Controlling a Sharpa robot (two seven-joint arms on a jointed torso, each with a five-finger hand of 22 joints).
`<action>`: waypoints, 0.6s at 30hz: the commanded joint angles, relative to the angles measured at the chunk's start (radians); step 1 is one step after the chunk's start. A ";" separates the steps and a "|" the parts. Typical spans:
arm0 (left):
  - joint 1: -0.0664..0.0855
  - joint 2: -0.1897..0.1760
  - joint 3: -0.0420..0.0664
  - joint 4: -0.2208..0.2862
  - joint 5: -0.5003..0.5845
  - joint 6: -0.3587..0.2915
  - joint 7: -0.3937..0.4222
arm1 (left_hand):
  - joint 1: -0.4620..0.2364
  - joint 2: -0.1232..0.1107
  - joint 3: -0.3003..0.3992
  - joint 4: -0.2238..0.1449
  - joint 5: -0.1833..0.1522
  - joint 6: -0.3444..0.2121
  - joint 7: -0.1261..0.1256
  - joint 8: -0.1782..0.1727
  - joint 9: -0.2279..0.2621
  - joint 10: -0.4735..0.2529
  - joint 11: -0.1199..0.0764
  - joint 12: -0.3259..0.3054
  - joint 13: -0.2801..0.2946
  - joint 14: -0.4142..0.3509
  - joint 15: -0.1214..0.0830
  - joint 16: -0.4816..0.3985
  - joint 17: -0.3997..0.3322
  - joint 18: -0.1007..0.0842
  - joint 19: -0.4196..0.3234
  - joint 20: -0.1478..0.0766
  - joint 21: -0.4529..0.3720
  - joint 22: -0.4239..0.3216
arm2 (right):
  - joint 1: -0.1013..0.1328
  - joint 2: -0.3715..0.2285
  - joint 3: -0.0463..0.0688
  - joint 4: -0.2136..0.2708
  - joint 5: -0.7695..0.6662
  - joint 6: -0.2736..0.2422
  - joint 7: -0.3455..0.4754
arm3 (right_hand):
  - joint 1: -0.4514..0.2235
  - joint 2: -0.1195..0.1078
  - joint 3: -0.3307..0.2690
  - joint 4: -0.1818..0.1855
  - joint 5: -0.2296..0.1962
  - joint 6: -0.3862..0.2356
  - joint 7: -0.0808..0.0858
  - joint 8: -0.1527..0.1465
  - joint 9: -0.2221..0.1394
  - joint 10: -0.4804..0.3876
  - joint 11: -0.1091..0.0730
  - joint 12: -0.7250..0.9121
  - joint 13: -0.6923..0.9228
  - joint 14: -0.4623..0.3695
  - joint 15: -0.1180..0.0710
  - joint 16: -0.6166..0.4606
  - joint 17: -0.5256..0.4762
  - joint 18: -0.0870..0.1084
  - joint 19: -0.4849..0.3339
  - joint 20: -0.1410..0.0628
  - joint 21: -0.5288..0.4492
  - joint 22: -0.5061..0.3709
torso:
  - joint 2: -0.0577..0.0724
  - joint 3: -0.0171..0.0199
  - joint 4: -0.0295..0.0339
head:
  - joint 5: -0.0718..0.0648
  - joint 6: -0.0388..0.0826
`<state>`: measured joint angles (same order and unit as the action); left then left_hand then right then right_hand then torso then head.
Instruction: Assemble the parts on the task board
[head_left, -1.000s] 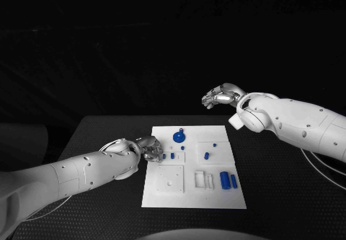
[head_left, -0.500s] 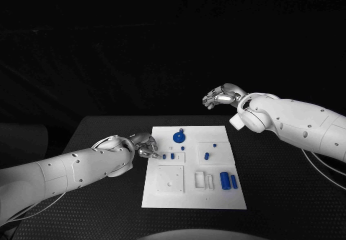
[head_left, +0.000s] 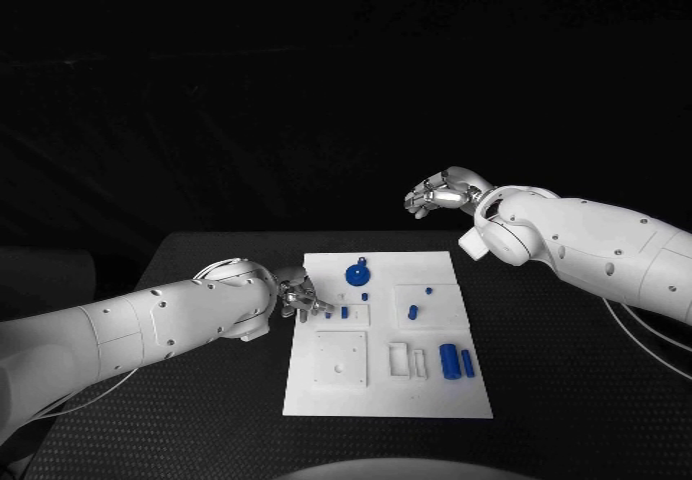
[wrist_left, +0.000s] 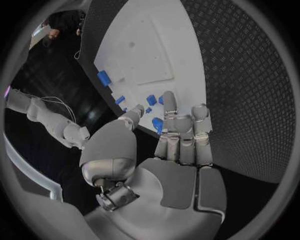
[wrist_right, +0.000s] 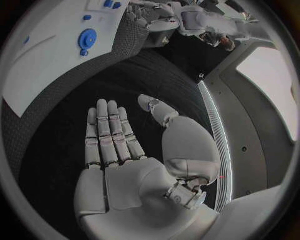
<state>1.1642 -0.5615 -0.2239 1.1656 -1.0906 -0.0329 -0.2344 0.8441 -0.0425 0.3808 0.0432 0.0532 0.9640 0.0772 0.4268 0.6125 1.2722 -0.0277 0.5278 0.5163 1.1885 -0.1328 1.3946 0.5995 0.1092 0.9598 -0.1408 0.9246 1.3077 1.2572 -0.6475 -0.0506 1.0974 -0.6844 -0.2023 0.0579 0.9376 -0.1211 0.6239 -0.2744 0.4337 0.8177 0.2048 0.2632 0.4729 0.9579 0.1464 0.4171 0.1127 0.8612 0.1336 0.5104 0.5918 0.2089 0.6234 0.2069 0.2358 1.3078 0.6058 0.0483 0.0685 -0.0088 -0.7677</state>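
The white task board (head_left: 389, 385) lies mid-table with blue parts on it: a round disc (head_left: 358, 271), two cylinders (head_left: 449, 358) and small pegs (head_left: 345, 312). My left hand (head_left: 303, 298) hovers at the board's left edge. In the left wrist view my left hand (wrist_left: 178, 140) has partly bent fingers and its thumb held apart. A small blue peg (wrist_left: 157, 124) on the board (wrist_left: 150, 55) sits right beside the fingers; I cannot tell if they touch. My right hand (head_left: 440, 192) is raised beyond the board's far edge, flat and holding nothing (wrist_right: 119, 145).
The black textured table (head_left: 188, 420) extends on both sides of the board. A square recessed plate (head_left: 339, 360) and slots (head_left: 404, 358) lie on the board's near half. The right wrist view shows the disc (wrist_right: 87, 37) on the board (wrist_right: 37, 65).
My left forearm has swung up and to the left while the hand stays at the board's left edge, its fingers now reaching toward the small pegs. The right arm has not moved.
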 joint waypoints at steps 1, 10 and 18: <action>0.007 0.011 0.001 -0.011 0.058 0.151 -0.085 | 0.004 0.035 -0.025 -0.002 0.006 0.012 -0.007 -0.017 -0.002 0.039 -0.012 0.040 0.019 0.006 -0.015 0.012 0.014 -0.005 0.006 -0.054 0.012 0.022 | 0.000 0.000 0.001 0.001 0.001 0.010 0.006 | 0.009 0.001 -0.004 -0.002 0.004 -0.005 -0.001 0.003 -0.002 0.009 -0.001 0.002 -0.001 -0.003 0.004 0.004 -0.001 -0.010 0.007 0.001 -0.006 0.020 | 0.000 0.0001 -0.0006 | -0.002 -0.001; 0.022 0.061 0.000 -0.060 0.100 0.189 -0.133 | 0.003 0.051 -0.081 0.010 0.150 0.003 -0.009 -0.079 -0.007 0.050 -0.017 0.108 0.049 0.027 -0.020 0.014 0.042 -0.006 0.018 -0.072 0.036 0.020 | 0.000 0.003 0.001 0.001 0.001 0.009 0.005 | 0.009 0.000 -0.004 -0.003 0.005 -0.005 -0.001 0.004 -0.002 0.009 -0.001 0.002 -0.002 -0.003 0.004 0.004 -0.001 -0.010 0.008 0.001 -0.007 0.020 | 0.000 0.0002 0.0002 | 0.000 -0.002; 0.024 0.086 -0.003 -0.079 0.093 0.195 -0.140 | -0.009 0.042 -0.092 -0.023 0.256 0.000 -0.005 -0.105 -0.002 0.029 -0.013 0.130 0.056 0.027 -0.017 0.003 0.050 -0.012 0.013 -0.077 0.042 0.019 | 0.000 0.006 0.001 0.000 0.001 0.008 0.005 | 0.010 0.000 -0.003 -0.003 0.006 -0.005 -0.001 0.004 -0.002 0.009 -0.001 0.002 -0.003 -0.003 0.004 0.004 -0.001 -0.010 0.008 0.001 -0.008 0.020 | 0.000 0.0000 0.0013 | 0.001 -0.003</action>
<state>1.1867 -0.4791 -0.2267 1.0877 -1.0121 0.1280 -0.3545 0.8392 0.0063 0.2894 0.0253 0.3069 0.9658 0.0708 0.3249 0.6094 1.3056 -0.0393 0.6534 0.5716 1.2074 -0.1518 1.4018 0.6489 0.1150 0.9708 -0.1446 0.9614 1.3075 1.2572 -0.6417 -0.0506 1.0970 -0.6843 -0.2024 0.0574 0.9376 -0.1211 0.6239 -0.2744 0.4338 0.8177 0.2048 0.2632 0.4720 0.9579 0.1464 0.4171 0.1113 0.8612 0.1336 0.5104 0.5919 0.2089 0.6234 0.2069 0.2320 1.3076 0.6062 0.0487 0.0691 -0.0081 -0.7712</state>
